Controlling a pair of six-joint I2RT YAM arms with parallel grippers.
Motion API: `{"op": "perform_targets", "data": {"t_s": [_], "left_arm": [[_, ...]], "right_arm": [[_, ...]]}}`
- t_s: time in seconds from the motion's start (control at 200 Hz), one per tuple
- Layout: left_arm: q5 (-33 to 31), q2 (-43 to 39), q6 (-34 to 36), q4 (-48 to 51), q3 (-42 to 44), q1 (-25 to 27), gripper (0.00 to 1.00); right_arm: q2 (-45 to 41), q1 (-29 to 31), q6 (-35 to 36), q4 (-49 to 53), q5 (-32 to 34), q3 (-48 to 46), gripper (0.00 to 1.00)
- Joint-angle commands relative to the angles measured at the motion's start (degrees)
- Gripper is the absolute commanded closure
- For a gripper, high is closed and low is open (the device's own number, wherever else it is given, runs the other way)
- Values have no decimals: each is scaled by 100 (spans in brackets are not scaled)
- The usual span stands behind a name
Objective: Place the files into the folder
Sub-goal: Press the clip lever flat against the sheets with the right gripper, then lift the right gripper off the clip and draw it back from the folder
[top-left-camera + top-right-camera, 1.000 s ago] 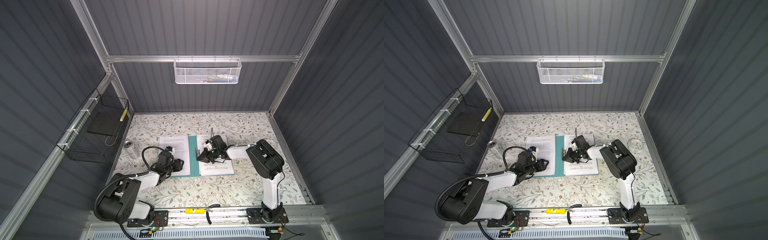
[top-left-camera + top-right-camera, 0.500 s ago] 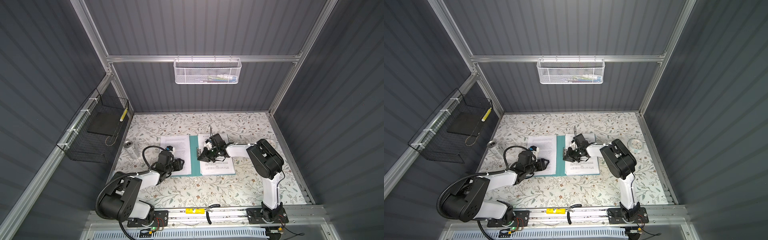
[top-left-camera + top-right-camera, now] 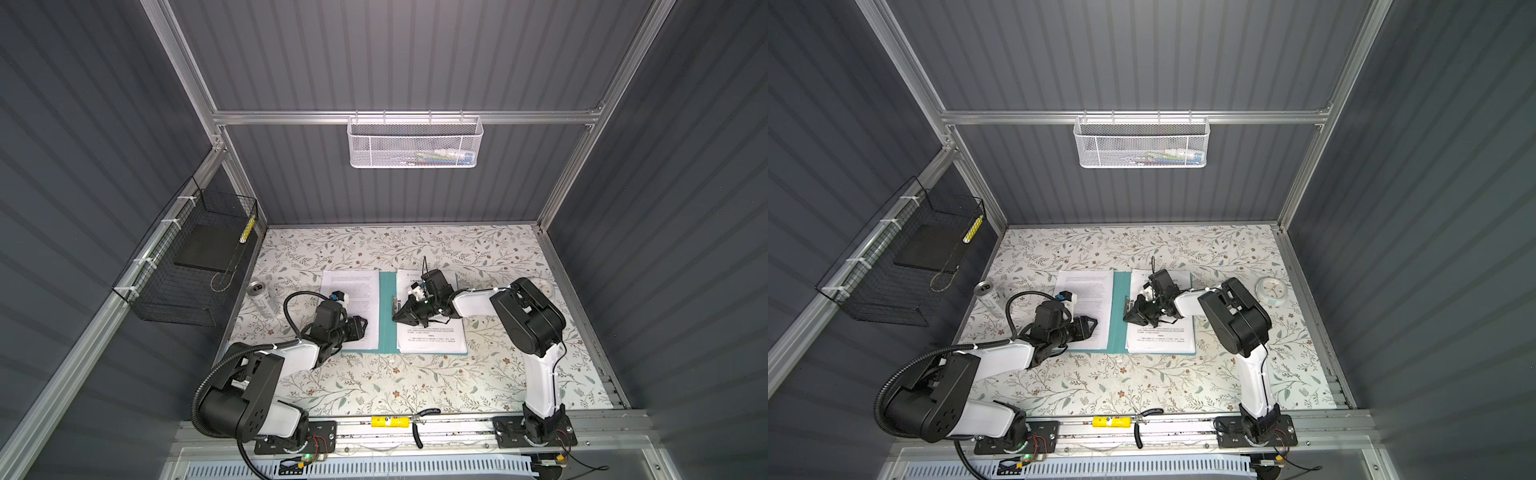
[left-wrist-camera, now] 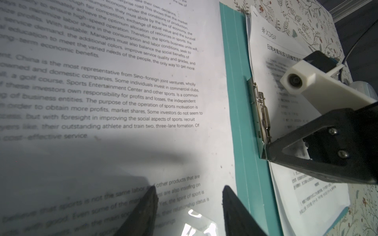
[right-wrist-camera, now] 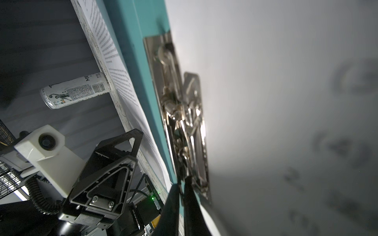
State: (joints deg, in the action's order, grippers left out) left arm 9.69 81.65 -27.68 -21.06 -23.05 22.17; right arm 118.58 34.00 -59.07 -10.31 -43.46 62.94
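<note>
Flat on the floral-patterned table (image 3: 374, 386), a thin, smooth teal-green folder (image 3: 386, 316) is seen lying open, its two matte flaps spread to either side of a creased spine. A shiny, bent metal clip (image 5: 184, 114) is fixed lengthwise just right of the spine.

The files (image 3: 1090, 289) are divided between the flaps. A white paper sheet of dense black English text (image 4: 122, 92) is laid on the left flap. A white headed sheet with a logo and title (image 4: 266, 47) is laid on the right flap, atop at least one more sheet. Its inner edge is at the clip; whether it is clamped cannot be told.

The left hand (image 4: 189, 190) is held with its black, wedge-shaped fingers (image 4: 147, 204) about half spread, low over the near part of the text sheet and close to its inner edge. Nothing is gripped between them, and whether the tips touch the paper cannot be told.

The right hand (image 5: 181, 183) is shown with its fingers pressed almost together, only a slit being left between them. Its tips are set against the near end of the clip; whether any part of the clip is pinched cannot be told.
</note>
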Motion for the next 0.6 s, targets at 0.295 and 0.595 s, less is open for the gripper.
{"op": "perform_targets", "data": {"t_s": [0.295, 0.595], "left_arm": [[-88, -690, 217, 1132, -494, -11, 39], [-648, -1132, 500, 2000, -1206, -11, 31]], "right_arm": [[-396, -270, 1093, 1355, 357, -35, 89], [-870, -331, 2066, 2305, 671, 302, 64]]}}
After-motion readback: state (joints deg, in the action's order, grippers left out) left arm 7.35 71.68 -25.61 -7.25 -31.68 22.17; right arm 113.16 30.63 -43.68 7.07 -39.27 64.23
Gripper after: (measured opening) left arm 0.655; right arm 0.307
